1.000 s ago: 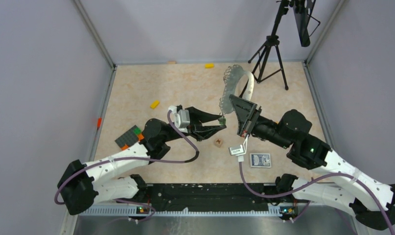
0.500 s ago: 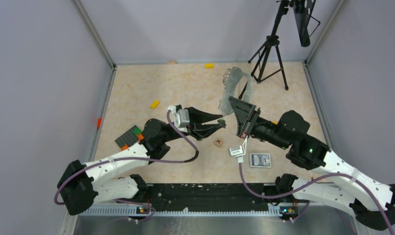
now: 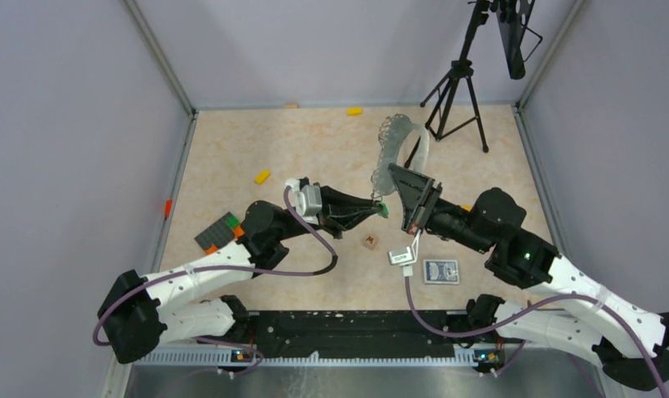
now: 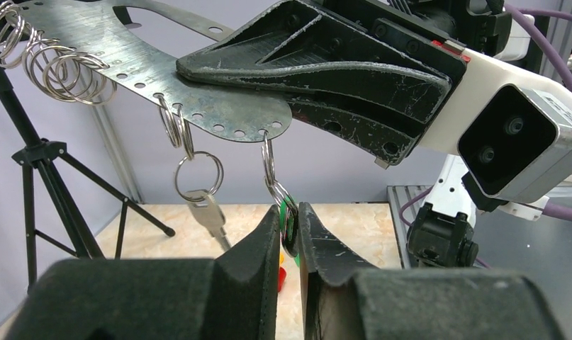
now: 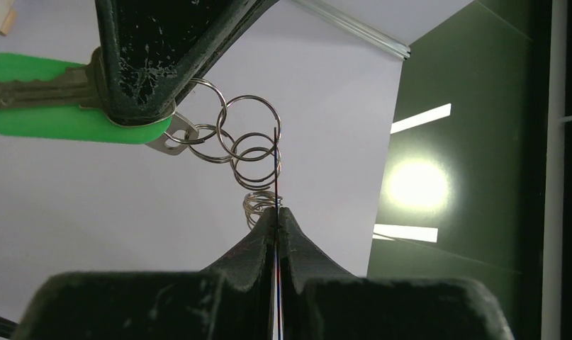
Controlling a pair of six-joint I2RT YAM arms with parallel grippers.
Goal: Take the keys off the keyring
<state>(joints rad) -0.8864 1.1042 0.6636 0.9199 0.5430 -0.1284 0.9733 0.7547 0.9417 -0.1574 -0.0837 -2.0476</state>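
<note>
Holding the keyring (image 3: 387, 162) aloft over the desk (image 3: 298, 149), well clear of its surface. Right jaws pressing together on the plate's near end, presenting the holed edge downward and keeping the keys within the other arm's reach. Running the keyring's long axis from the right jaws away toward the back wall, turning its flat faces sideways in the top view, and carrying spare split rings (image 4: 52, 64) bunched at the far end.

Pinching the green-headed key (image 4: 288, 221) between the left jaws, just below the split ring linking it to an end hole of the plate. Lying crosswise to those jaws, ring end toward the plate, blade pointing down, judging by the right wrist view.

Leaving a silvery key (image 4: 210, 211) dangling beside it on its own ring, untouched and pointing down.

Judging the grip as set for working the green-headed key off its ring, using the clamped plate as anchor.
</note>
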